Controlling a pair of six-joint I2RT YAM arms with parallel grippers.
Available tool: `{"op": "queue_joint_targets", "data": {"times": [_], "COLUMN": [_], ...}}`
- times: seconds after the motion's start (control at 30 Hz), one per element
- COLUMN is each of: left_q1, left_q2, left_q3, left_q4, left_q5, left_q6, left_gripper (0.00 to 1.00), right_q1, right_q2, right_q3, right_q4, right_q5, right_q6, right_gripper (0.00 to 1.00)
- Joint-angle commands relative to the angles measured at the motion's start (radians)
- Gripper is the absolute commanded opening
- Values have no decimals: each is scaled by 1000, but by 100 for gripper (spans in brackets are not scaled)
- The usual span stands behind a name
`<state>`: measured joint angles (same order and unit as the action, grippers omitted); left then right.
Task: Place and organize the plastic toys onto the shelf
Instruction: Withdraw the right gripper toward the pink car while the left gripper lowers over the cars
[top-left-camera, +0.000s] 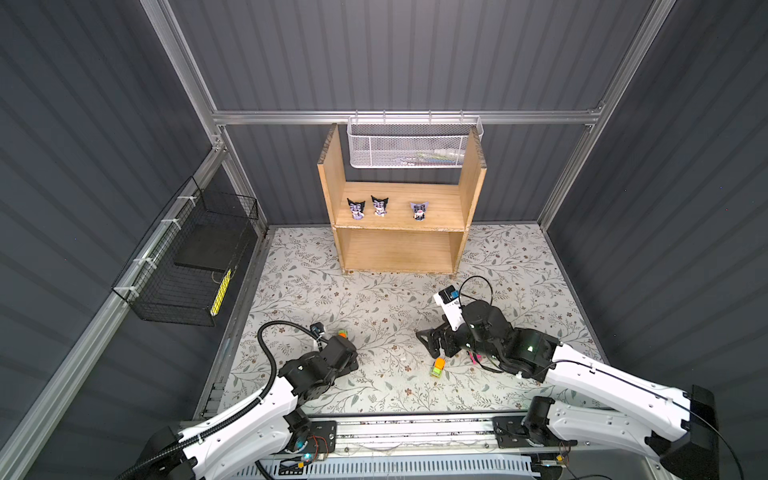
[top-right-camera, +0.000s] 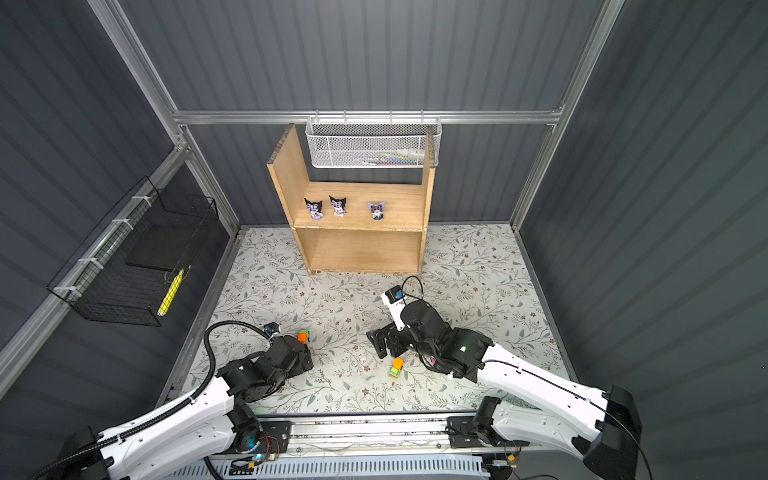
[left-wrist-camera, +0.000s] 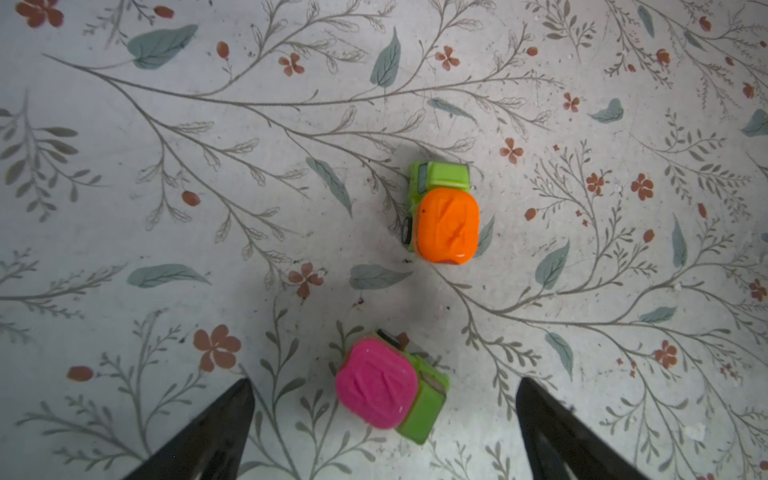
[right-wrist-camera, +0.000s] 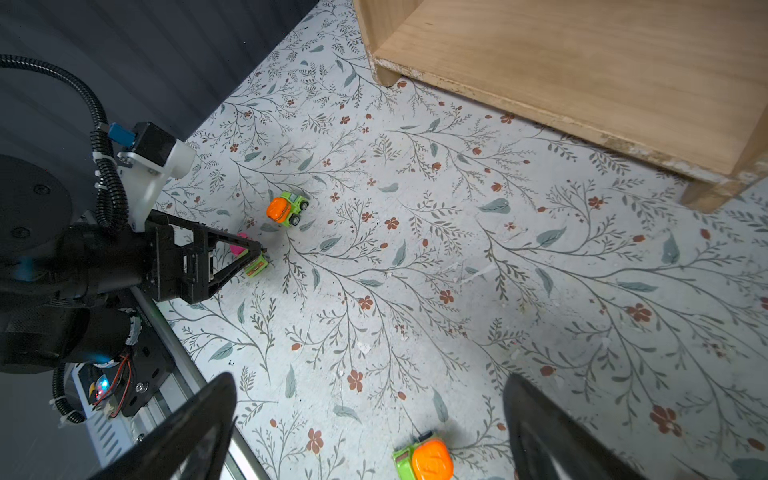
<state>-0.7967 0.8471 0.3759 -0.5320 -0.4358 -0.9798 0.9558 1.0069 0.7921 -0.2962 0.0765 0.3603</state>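
Plastic toys were split between the shelf (top-left-camera: 329, 183) and the flowered mat (top-left-camera: 374, 299). On the upper tier of the light wooden shelf three purple-and-black pointed-eared toys stood upright in a row. The left figurine (top-left-camera: 356, 208) and the middle figurine (top-left-camera: 380, 206) stood close together. The right figurine (top-left-camera: 419, 211) stood apart from them, nearer the centre of the board.

Four small cars were on the mat in front, well away from the shelf. A pink-topped car (left-wrist-camera: 390, 390) had a lime-green body and was angled across the left gripper (left-wrist-camera: 384, 386). That gripper was spread wide, with its black fingers (left-wrist-camera: 216, 432) on either side of the car. The left wrist view showed bare mat between the car and each fingertip, so nothing was gripped. Just beyond it sat an orange-topped car (left-wrist-camera: 444, 216), also lime green, on its wheels and apart from the pink one.

The right gripper (right-wrist-camera: 370, 382) was likewise fully spread and held nothing, raised over bare mat. A second orange car (top-left-camera: 438, 367) lay just beside it, untouched.
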Motion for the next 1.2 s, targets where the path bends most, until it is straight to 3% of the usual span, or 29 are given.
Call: {"op": "queue_joint_targets", "data": {"times": [0.0, 0.17, 0.53, 0.87, 1.0, 1.17], "left_q1": [5, 3, -11, -156, -176, -179], "left_q2": [51, 151, 298, 460, 432, 275], "left_q3": [-16, -9, 56, 213, 258, 184], "left_q4": [66, 179, 263, 280, 173, 124], "left_q5": [36, 91, 96, 50, -20, -39], "left_q6": [-45, -47, 9, 77, 84, 70], "left_gripper": [97, 93, 86, 86, 88, 89], "right_q1": [3, 3, 1, 0, -2, -2], "right_q2": [-11, -17, -72, -113, -132, -152], "right_q3": [-6, -16, -68, -87, -99, -104], "right_q4": [43, 42, 43, 16, 11, -5], "right_q5": [19, 25, 57, 80, 88, 96], "right_q6": [2, -5, 0, 5, 9, 8], "right_gripper": [99, 99, 99, 99, 99, 99]}}
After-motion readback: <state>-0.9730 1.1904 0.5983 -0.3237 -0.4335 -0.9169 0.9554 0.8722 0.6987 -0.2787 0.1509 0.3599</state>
